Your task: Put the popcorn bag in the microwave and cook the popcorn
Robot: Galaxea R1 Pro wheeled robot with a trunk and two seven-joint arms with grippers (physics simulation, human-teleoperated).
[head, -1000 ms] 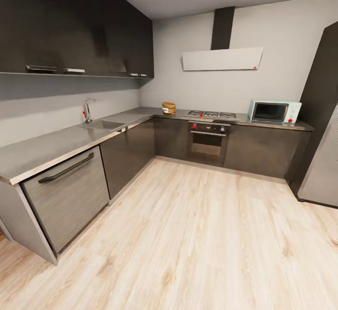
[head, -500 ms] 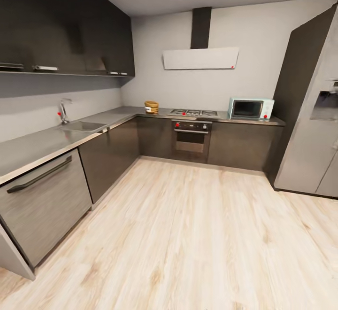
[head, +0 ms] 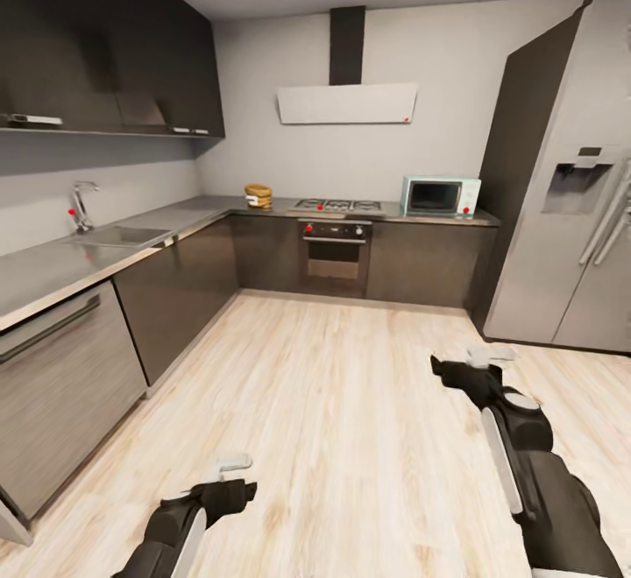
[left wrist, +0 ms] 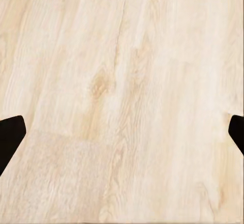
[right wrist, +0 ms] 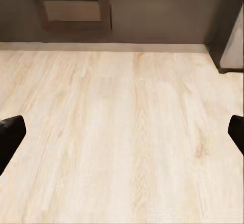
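Well ahead of both claws, the popcorn bag (head: 258, 196) sits on the counter (head: 188, 213) near its corner, with the microwave (head: 441, 196) further along past the hob (head: 337, 205). The left claw (head: 230, 475) and right claw (head: 478, 366) hang over the floor (head: 350, 403), each with fingers spread wide and empty. The bag looks soft and light, likely to crumple under a hard squeeze; a gentle pinch on its rolled rim seems the safest hold.
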